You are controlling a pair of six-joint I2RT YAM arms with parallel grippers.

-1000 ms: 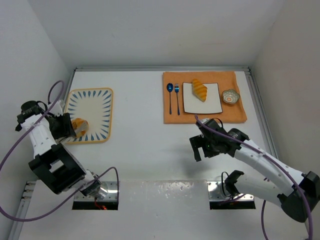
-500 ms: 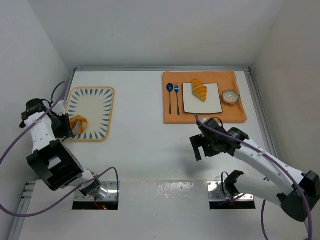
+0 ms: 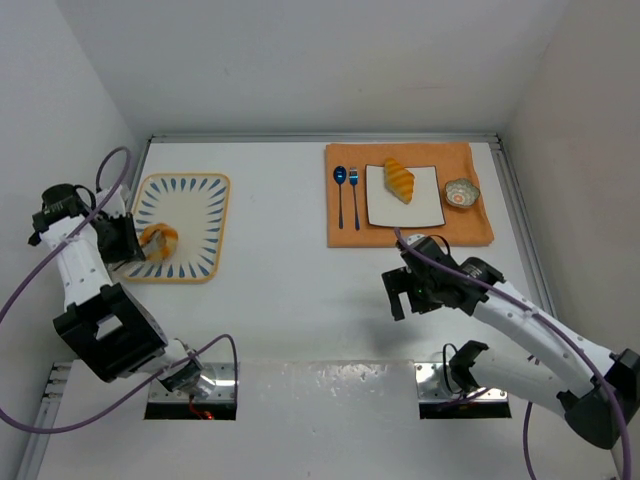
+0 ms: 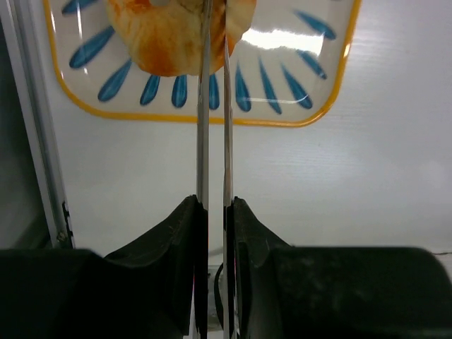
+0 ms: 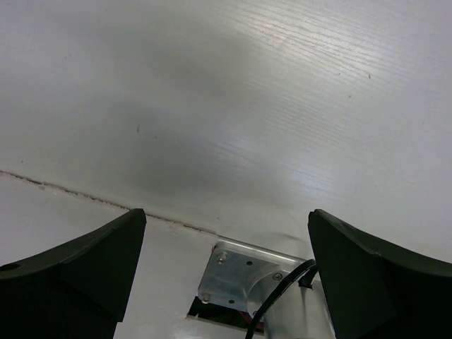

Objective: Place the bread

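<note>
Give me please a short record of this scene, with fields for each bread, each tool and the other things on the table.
curled bun: on the blue-patterned tray, at the table's left side
croissant: on the white plate, which lies on the orange mat
left tool: jaws nearly together, seemingly pinching the curled bun
right tool: open, empty, above bare table
beside the plate: spoon and fork on its left, small bowl on its right

Open table point(image 3: 290, 255) between tray point(image 3: 195, 215) and mat point(image 3: 400, 236) (croissant point(image 3: 399, 180) on plate point(image 3: 427, 198); cutlery point(image 3: 340, 176), bowl point(image 3: 461, 193) flank it).
</note>
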